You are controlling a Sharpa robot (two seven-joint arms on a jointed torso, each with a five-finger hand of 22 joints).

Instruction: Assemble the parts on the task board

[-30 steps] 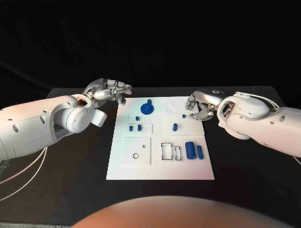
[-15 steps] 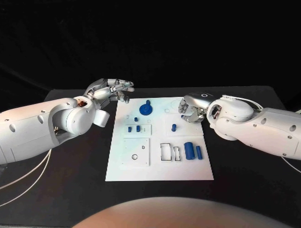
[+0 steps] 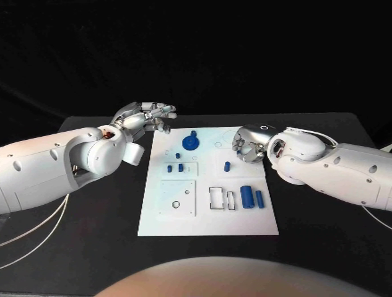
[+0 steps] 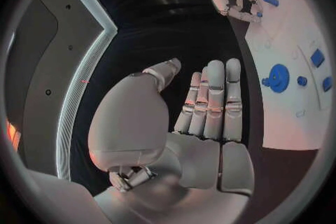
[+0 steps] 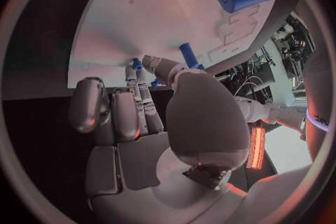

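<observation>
Head view: your right hand [image 3: 248, 146] has swung in over the task board [image 3: 209, 213], fingers curled, empty; left hand [image 3: 147, 119] spread, idle.

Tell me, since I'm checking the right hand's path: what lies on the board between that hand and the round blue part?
In the head view, only bare white task board separates the right hand from the round blue part; faint outlines mark it, no loose part.

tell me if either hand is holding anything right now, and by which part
Nothing is held. The left hand has straight fingers with nothing in them; the right hand hovers over the task board, fingers empty.
</observation>
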